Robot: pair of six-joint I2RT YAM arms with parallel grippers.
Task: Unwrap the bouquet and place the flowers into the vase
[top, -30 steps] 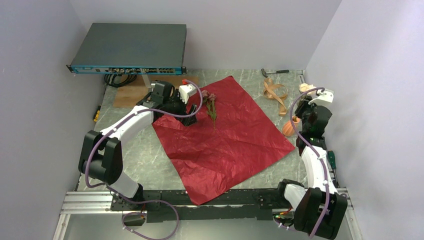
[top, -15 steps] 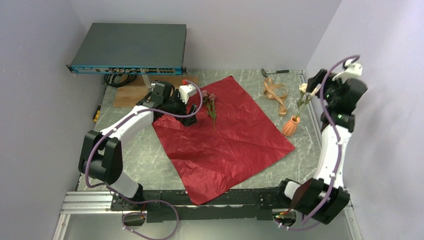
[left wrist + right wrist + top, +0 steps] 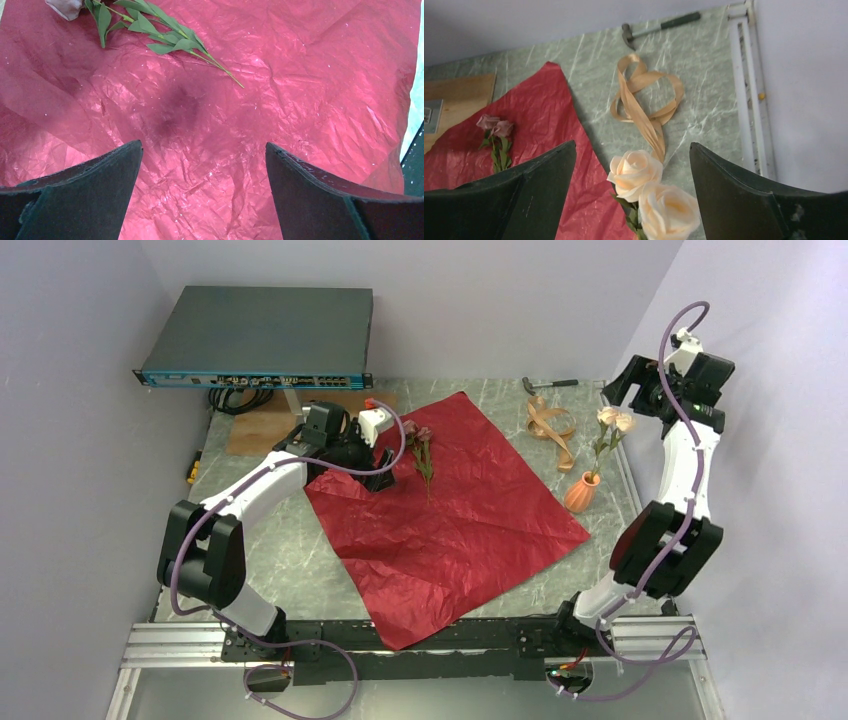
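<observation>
**Desk holdings, left to right in the top view**

1. Network switch (image 3: 255, 335), black, upper left, with a wooden board (image 3: 255, 430) just below it.
2. Left arm (image 3: 260, 490), reaching toward centre. Left jaws: wide apart with nothing between them, hovering over the paper's upper-left edge, just beside item 3.
3. Pink roses (image 3: 420, 445) on short leafy stems, lying flat on the paper at upper centre. Not yet in the vase.
4. Wrapping paper (image 3: 450, 520), dark red and crinkled, spread fully open across the centre.
5. Ribbon (image 3: 550, 425), tan and loose, upper right, with a hammer (image 3: 550, 384) beyond it.
6. Vase (image 3: 581, 492), orange and upright, just off the paper's right corner. Cream roses (image 3: 610, 420) stand in its neck, leaning slightly right.
7. Right arm (image 3: 680, 460), raised at far right. Right jaws: spread and empty, above the cream blooms and clear of them.

**Handling note (judgement):** Unwrapping looks done, and only the pink roses are left to place. The left jaws should come down across the bare lower stems, not the blooms, and close high enough to avoid pinching the paper. The narrow neck is already part-filled, so the stems should enter end-first and near vertical. A nudge could tip the vase.
</observation>
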